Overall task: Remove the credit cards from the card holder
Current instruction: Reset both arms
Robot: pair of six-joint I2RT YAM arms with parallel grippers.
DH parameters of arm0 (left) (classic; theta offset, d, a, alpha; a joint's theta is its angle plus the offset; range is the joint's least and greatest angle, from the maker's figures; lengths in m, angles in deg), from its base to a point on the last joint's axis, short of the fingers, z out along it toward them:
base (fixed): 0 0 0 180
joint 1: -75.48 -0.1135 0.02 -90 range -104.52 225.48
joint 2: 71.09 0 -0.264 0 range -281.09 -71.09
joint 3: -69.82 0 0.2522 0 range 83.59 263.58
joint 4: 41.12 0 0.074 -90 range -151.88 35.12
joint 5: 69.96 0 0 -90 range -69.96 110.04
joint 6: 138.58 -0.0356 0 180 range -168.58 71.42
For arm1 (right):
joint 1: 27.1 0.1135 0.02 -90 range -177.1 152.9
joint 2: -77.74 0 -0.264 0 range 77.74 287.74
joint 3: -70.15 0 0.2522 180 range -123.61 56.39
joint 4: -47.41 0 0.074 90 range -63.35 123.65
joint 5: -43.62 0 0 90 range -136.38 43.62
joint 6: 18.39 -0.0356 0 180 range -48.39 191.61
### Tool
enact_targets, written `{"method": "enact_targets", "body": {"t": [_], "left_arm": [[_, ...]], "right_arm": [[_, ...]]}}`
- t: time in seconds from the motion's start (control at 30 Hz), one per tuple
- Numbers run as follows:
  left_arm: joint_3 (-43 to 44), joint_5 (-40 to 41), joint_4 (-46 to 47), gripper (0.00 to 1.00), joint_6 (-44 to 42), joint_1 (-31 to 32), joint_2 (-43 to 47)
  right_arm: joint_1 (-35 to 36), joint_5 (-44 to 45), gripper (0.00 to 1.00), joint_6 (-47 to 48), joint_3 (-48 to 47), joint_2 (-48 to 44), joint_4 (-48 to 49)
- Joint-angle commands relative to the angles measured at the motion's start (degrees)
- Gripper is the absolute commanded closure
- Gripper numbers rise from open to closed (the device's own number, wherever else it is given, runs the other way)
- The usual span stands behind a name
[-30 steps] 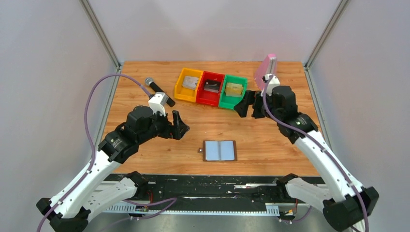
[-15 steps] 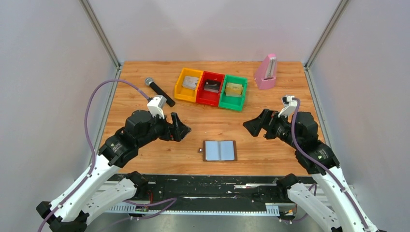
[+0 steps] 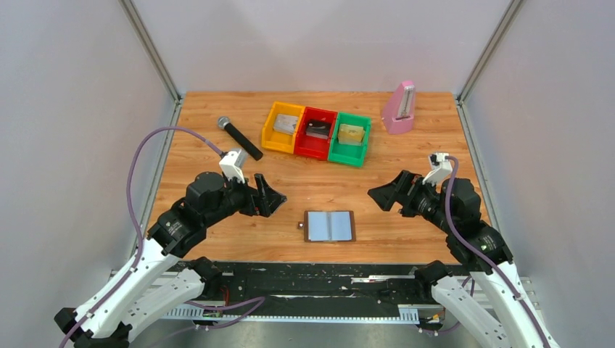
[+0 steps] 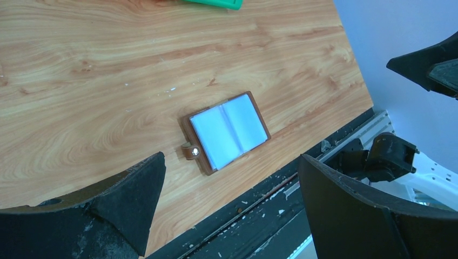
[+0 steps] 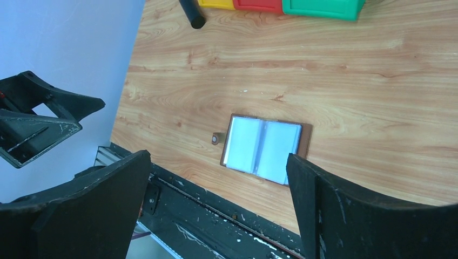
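Card holder (image 3: 329, 225) lies open and flat, between and below my left claw (image 3: 270, 196) and right claw (image 3: 382, 197), both spread wide, empty. Likely light, floppy at the spine, slick panels. I'd pin a brown rim and pinch at a sleeve edge. Can't make out the cards.

You're in a robot lab cell, not a home, shop or kitchen. Plain pale walls (image 3: 72, 145) on metal posts (image 3: 150, 51) close in on either side of your jaws and beyond them, boxing in one small wooden table (image 3: 435, 130). Behind the jaws, two white arms (image 3: 141, 261) stand on a black rail (image 3: 304, 279), with purple cables (image 3: 132, 181) looping along them. The things ahead of the jaws make a test set that belongs to no single room: coloured bins (image 3: 313, 150), a microphone (image 3: 241, 139) and a pink metronome (image 3: 399, 109). A card holder (image 3: 330, 225) lies between the jaws.
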Motion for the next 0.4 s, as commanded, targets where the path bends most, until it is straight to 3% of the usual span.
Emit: {"method": "enact_targets", "body": {"t": [0.0,0.37], "left_arm": [[-0.4,-0.8,3.1,0.0,0.9,0.1,0.7],[-0.8,-0.5,3.5,0.0,0.9,0.1,2.0]], "right_arm": [[0.1,2.1,0.0,-0.6,-1.4,-1.0,0.2],[0.2,3.1,0.0,0.0,-1.6,-1.5,0.0]]}}
